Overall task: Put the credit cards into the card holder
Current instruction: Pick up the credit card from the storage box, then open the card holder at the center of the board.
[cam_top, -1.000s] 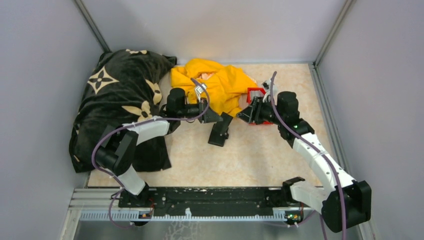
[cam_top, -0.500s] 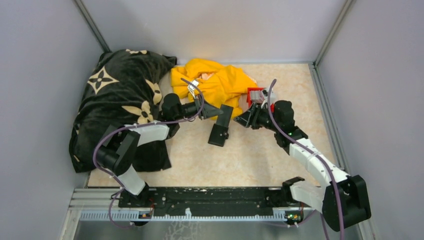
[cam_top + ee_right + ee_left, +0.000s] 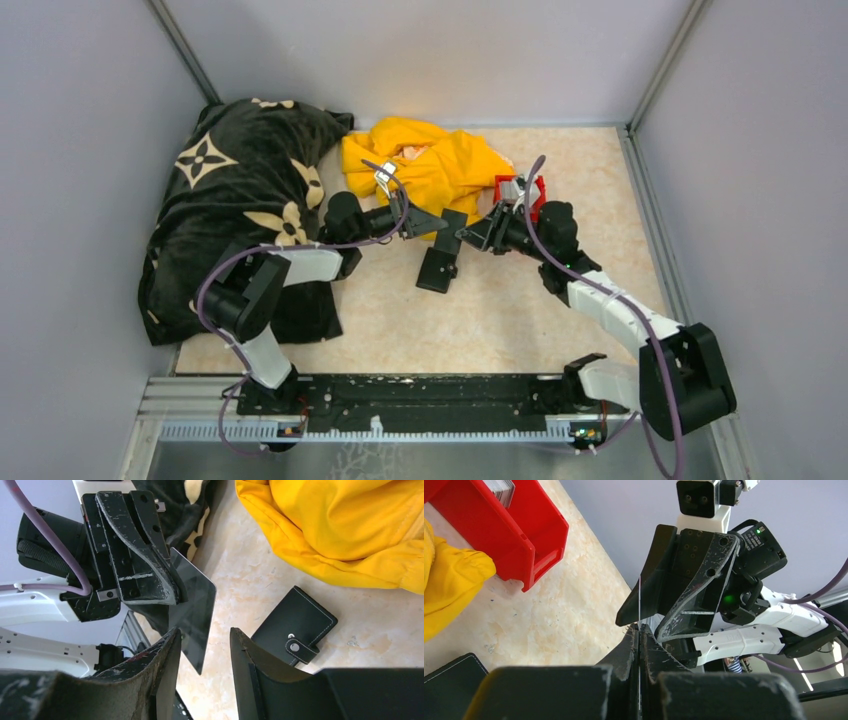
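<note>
- Currently the left gripper is clenched on one credit card, pinching it along one edge so the thin grey card juts out past its fingertips.
- Facing it from 3 o'clock, the right gripper is released; its jaws stand apart on either side of the card's free corner, not clamped on it.
- Below both grippers, the card holder lies folded shut on the table, with its snap tab unfastened.
- At 1 o'clock from the holder, a red bin holds the remaining credit cards.
- A yellow cloth lies at 12 o'clock and a black patterned cloth at 9 o'clock.
</note>
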You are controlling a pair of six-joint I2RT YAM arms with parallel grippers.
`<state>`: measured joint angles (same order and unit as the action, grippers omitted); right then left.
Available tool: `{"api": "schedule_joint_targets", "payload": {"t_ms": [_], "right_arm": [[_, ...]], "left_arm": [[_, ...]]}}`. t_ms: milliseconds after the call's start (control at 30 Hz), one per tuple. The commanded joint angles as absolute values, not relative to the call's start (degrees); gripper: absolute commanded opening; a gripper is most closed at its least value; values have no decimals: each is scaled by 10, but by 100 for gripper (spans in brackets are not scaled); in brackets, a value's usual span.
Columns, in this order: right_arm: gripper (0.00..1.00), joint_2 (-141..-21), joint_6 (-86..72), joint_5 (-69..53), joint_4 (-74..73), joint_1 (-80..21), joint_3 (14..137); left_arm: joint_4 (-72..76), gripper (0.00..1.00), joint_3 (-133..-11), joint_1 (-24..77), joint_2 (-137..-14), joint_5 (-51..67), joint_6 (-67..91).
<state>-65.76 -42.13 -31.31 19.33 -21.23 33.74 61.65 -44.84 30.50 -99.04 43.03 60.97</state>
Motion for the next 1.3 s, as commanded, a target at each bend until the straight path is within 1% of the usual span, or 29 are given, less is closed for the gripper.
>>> {"api": "schedule_joint_targets", "payload": {"t_ms": [0, 133, 200, 267, 400, 433, 567, 600, 633, 700, 767, 833, 900, 1000, 1067, 1267], "right_arm": [[40, -676, -431, -320, 258, -228, 343], [28, -687, -441, -326, 280, -230, 340], [19, -694, -448, -332, 299, -230, 337], [12, -700, -455, -337, 315, -231, 334], [5, -713, -478, -356, 374, -230, 326], [1, -718, -487, -362, 391, -231, 323], [0, -730, -523, -382, 453, -230, 318], [0, -731, -530, -386, 464, -231, 317], [0, -731, -534, -388, 468, -231, 317], [0, -725, -535, -387, 465, -231, 319], [0, -717, -529, -382, 447, -232, 324], [0, -707, -511, -367, 405, -238, 332], [0, -698, -475, -338, 331, -250, 351], [0, -690, -416, -268, 206, -282, 391], [0, -691, -396, -217, 140, -301, 414], [0, -724, -373, -85, -21, -351, 487]], "left_arm": [[661, 0, -451, 307, -1004, 437, 628], [662, 0, -453, 307, -1009, 442, 631], [668, 0, -453, 307, -1014, 445, 637], [676, 0, -451, 307, -1017, 447, 642], [718, 0, -449, 306, -1034, 460, 669], [727, 0, -449, 306, -1039, 463, 676], [758, 0, -451, 305, -1059, 475, 702], [761, 3, -450, 303, -1063, 477, 706], [761, 12, -448, 301, -1065, 477, 707], [754, 43, -439, 294, -1061, 470, 705], [740, 54, -421, 281, -1049, 456, 695], [682, 62, -406, 271, -1027, 433, 667], [597, 63, -397, 265, -999, 394, 617], [436, 63, -395, 265, -954, 303, 530], [367, 62, -390, 265, -933, 249, 502], [290, 57, -364, 272, -903, 153, 455]]}}
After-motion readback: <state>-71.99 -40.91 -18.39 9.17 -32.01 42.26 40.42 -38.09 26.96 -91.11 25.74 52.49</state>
